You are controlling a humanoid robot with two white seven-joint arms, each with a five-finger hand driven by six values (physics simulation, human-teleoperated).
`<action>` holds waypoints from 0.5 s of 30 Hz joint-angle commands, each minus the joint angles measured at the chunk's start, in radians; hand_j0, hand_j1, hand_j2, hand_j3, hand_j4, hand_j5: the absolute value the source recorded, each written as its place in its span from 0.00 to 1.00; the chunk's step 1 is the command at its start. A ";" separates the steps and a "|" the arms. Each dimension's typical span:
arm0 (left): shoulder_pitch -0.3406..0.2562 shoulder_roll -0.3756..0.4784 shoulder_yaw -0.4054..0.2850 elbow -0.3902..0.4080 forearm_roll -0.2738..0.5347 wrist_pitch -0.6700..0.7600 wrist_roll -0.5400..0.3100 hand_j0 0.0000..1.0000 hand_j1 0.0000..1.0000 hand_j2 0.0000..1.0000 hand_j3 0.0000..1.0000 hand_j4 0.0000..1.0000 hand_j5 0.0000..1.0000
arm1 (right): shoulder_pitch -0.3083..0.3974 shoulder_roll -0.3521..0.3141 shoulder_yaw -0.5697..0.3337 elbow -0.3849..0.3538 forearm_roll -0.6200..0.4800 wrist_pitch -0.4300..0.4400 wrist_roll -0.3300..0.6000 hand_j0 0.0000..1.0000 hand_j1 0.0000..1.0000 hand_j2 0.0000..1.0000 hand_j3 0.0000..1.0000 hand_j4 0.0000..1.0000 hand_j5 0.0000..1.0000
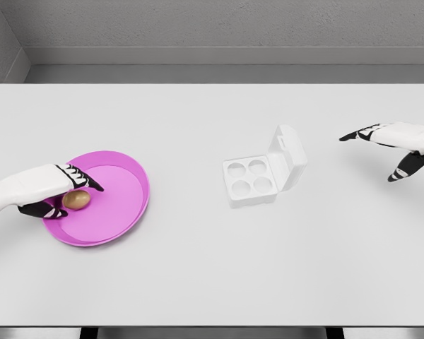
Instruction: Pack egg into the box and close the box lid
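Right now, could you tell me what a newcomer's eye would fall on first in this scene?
The bright pink plate at the table's left stands out most, with a brown egg on it and the left hand closing around that egg. Near the middle sits a white egg box with its lid up and four empty cups. The right hand hovers open at the far right.

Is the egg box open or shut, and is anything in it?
Open and empty: the egg box has its lid raised, four bare cups showing.
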 commanded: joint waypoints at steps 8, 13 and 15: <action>0.002 0.004 -0.001 -0.001 0.009 0.002 0.002 0.65 0.65 0.65 0.65 0.65 0.65 | 0.000 -0.003 -0.001 0.000 -0.004 0.001 0.000 1.00 1.00 1.00 1.00 1.00 1.00; 0.008 0.004 -0.001 -0.001 0.008 0.002 0.003 0.63 0.63 0.63 0.63 0.63 0.63 | 0.000 -0.007 -0.001 0.000 -0.004 0.001 0.000 1.00 1.00 1.00 1.00 1.00 1.00; 0.009 0.004 -0.003 -0.001 0.009 0.002 0.003 0.63 0.63 0.63 0.63 0.63 0.63 | 0.000 -0.007 -0.001 0.000 -0.004 0.001 0.000 1.00 1.00 1.00 1.00 1.00 1.00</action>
